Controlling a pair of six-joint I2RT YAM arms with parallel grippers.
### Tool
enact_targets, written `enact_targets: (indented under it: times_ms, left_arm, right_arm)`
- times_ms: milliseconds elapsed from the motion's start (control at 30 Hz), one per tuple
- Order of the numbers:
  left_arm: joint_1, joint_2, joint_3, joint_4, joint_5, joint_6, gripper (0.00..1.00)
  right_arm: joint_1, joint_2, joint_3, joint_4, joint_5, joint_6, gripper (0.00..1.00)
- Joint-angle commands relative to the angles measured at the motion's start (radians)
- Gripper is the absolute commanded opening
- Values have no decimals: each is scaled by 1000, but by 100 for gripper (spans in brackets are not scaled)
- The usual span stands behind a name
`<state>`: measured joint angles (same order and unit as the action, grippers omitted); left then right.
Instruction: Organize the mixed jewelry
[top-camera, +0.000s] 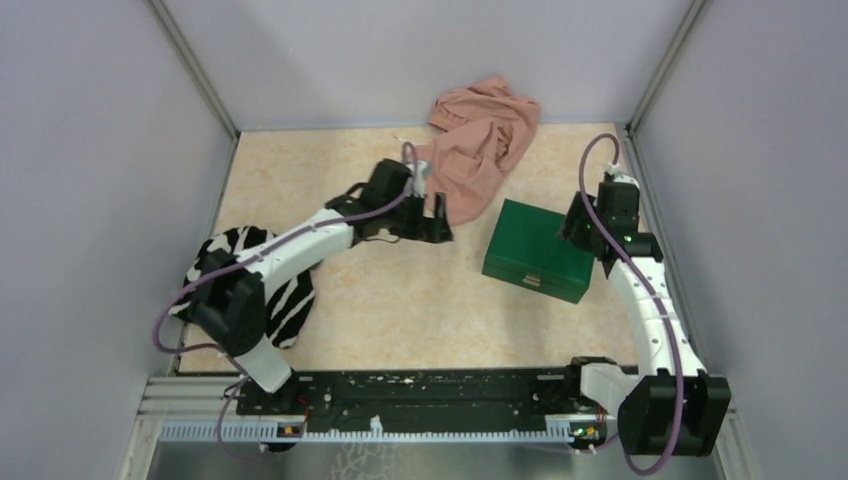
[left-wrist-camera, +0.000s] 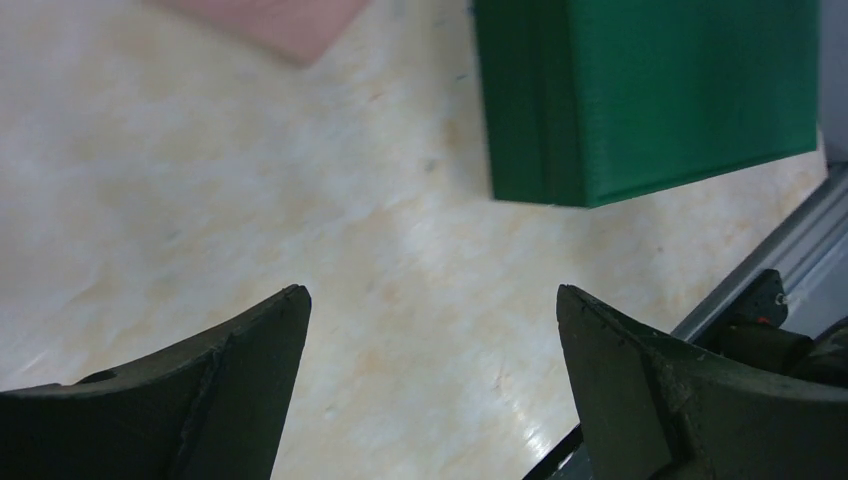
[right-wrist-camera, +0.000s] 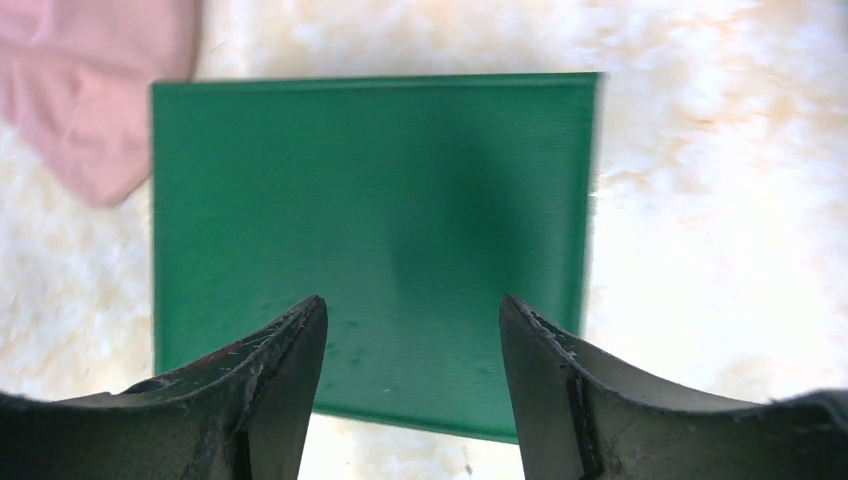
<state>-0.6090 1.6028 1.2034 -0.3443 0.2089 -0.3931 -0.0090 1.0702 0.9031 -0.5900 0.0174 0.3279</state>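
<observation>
No chain necklace or gold specks show in any view; the jewelry is hidden or out of view. A closed green box (top-camera: 537, 250) lies right of centre on the table; it also shows in the left wrist view (left-wrist-camera: 660, 90) and in the right wrist view (right-wrist-camera: 370, 230). My left gripper (top-camera: 437, 222) is open and empty, just left of the box and beside the pink cloth; in its own view (left-wrist-camera: 430, 300) bare tabletop lies between its fingers. My right gripper (top-camera: 577, 225) is open and empty above the box's right side; in its own view (right-wrist-camera: 412, 305) the lid lies between its fingers.
A crumpled pink cloth (top-camera: 480, 140) lies at the back centre, against the rear wall. A black-and-white striped cloth (top-camera: 262, 285) lies at the left under the left arm. Grey walls close in the table on three sides. A black rail (top-camera: 430, 385) runs along the near edge.
</observation>
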Motion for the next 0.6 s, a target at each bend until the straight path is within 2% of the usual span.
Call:
enact_targets:
  times_ms: [0,167,300,433,500,567]
  left_arm:
    - [-153,162,172,50,-50,-33,99]
    - [-235,356,375,3,-119,6,99]
    - [-238,433,451,-4,-114,9,99]
    - [-237,451,464,-5,-120,22,99]
    - [-237,423,424,21,-102,39,99]
    - [-236,378,367,96,-104,43,99]
  right_arm:
    - [-77,-58,-6,-40,161,104,64]
    - [-95,-99,-63,-63,72,138,63]
    - [-97,-84,-98,-36,-132,91,51]
    - [-96,-44,-105,-43,-214,86,39]
    - [-95,-37,-124,-32,-223,90,27]
    - [-95,-18,-133,-35,-220,88,26]
